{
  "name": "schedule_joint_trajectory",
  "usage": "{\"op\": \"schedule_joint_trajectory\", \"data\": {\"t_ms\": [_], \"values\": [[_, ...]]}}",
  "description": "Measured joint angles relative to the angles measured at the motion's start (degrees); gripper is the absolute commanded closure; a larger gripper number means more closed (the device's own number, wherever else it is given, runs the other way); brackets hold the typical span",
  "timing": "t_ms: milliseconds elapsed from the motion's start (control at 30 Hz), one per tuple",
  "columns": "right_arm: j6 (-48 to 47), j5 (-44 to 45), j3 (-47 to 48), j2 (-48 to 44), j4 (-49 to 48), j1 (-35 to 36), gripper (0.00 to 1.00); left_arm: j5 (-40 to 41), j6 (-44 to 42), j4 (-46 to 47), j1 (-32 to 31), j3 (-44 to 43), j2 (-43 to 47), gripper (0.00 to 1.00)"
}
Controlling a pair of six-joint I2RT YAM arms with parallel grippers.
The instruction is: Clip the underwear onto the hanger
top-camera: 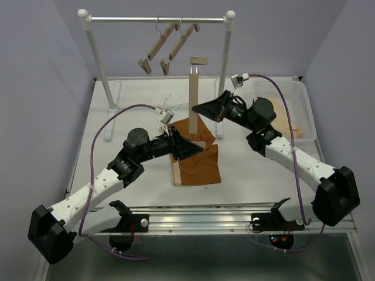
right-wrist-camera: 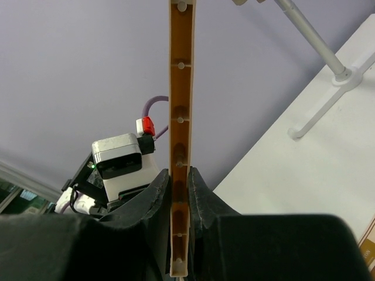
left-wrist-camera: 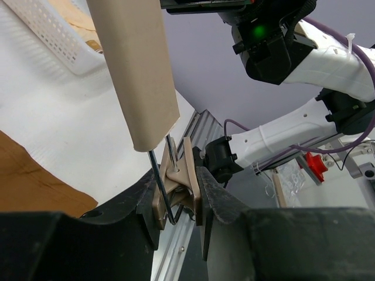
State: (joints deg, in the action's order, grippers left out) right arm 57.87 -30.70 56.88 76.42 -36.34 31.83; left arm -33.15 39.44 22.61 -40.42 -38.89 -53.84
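Observation:
The hanger (top-camera: 194,93), a light-wood bar with a clip at each end, stands upright over the table's middle. My right gripper (top-camera: 197,109) is shut on the bar's midsection (right-wrist-camera: 180,117), with a finger pressed to each side. My left gripper (top-camera: 198,147) is shut on the hanger's lower clip (left-wrist-camera: 179,184), its pads squeezing the clip's two arms beside the wire spring. The rust-brown underwear (top-camera: 198,162) lies flat on the table under that clip, its tan waistband at the left edge. A corner of the underwear (left-wrist-camera: 26,175) shows in the left wrist view.
A white clothes rack (top-camera: 158,20) stands at the back with two more wooden hangers (top-camera: 159,50) hanging tilted from it. A white perforated basket (top-camera: 304,114) holding pale garments sits at the right. A metal rail runs along the near table edge (top-camera: 205,213).

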Motion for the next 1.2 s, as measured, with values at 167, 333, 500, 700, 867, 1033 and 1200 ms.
{"op": "schedule_joint_trajectory", "data": {"t_ms": [167,333,500,700,867,1033,1200], "values": [[-1.27,-1.36,2.51,2.16,1.29,-0.02,0.61,1.90,0.48,-0.26,0.00,0.00,0.00,1.00],[-4.11,-2.47,4.68,4.94,4.07,-0.02,0.37,4.44,2.71,-0.37,0.00,0.04,0.00,1.00],[-5.92,-2.99,4.79,5.81,6.62,-0.02,0.20,6.45,5.25,-0.24,0.48,1.60,0.02,1.00],[-8.07,-3.41,4.79,5.84,9.18,-0.02,0.00,7.61,9.90,-0.61,4.28,5.99,0.57,1.00],[-11.76,-2.25,3.19,4.74,13.64,-0.02,0.00,6.78,13.97,-0.22,8.33,9.40,0.57,1.00],[-18.16,0.63,1.62,1.70,21.99,-0.02,0.00,6.62,16.90,-0.68,11.10,12.17,2.45,1.00],[-25.22,5.79,-2.64,-3.37,31.52,-0.02,0.00,7.91,17.88,-5.60,14.91,13.81,8.24,1.00]]}}
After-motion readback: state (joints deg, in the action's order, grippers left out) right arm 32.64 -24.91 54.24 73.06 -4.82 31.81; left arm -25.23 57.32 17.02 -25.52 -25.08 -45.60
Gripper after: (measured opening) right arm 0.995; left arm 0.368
